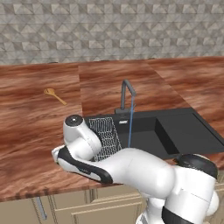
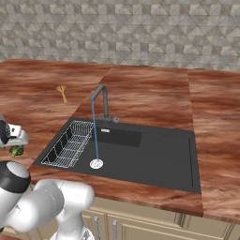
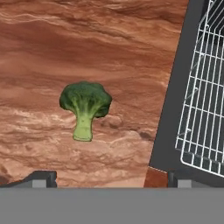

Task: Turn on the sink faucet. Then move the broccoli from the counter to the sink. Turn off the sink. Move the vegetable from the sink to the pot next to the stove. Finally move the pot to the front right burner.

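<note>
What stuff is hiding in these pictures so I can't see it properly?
- Broccoli: in the left base view the robot's white arm covers it.
- Wire rack: in the left base view the arm hides its near end.
- Wire rack in the hand view: cut off by the right edge.
- Faucet lever: too small to read its position.

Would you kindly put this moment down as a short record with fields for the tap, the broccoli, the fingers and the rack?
faucet: the sink faucet is running, a thin stream falls to the drain
broccoli: the broccoli lies on the counter, beside the sink, not yet in it
fingers: open, hanging above the broccoli, nothing between them
gripper: gripper
rack: white wire rack sits in the sink's left part
spoon: wooden spoon lies on the counter further back
</note>
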### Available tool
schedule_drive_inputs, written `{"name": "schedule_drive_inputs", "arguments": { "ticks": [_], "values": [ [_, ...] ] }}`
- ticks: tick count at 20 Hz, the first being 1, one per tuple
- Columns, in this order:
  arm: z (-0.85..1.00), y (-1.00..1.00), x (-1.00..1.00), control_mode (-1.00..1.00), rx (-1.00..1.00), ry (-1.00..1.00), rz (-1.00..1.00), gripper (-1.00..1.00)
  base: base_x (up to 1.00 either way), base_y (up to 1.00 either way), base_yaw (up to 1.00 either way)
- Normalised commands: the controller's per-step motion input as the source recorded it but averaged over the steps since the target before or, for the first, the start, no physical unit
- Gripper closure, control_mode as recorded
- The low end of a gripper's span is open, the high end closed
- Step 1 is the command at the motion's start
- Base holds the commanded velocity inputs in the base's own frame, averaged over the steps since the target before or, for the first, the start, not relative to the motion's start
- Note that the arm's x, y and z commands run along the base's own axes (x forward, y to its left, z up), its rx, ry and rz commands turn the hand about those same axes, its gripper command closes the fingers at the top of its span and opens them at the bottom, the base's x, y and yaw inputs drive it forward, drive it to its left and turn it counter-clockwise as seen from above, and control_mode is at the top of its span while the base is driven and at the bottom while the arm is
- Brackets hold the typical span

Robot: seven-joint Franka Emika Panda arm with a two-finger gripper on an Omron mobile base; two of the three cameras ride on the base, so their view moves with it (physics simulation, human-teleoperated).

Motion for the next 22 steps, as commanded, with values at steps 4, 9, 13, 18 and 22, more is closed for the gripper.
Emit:
{"name": "schedule_drive_inputs", "arguments": {
  "ticks": [4,9,13,18,22],
  "values": [
    [-0.27,0.11,0.23,-1.0,-0.03,0.03,0.02,-1.0,0.0,0.0,0.0],
    [-0.23,0.27,0.18,-1.0,-0.04,0.06,0.02,-1.0,0.0,0.0,0.0],
    [-0.19,0.32,0.16,-1.0,-0.03,0.08,0.02,-1.0,0.0,0.0,0.0],
    [-0.12,0.2,0.23,-1.0,-0.01,0.08,0.01,-1.0,0.0,0.0,0.0],
    [-0.06,0.07,0.28,-1.0,0.0,0.04,0.0,-1.0,0.0,0.0,0.0]
  ]
}}
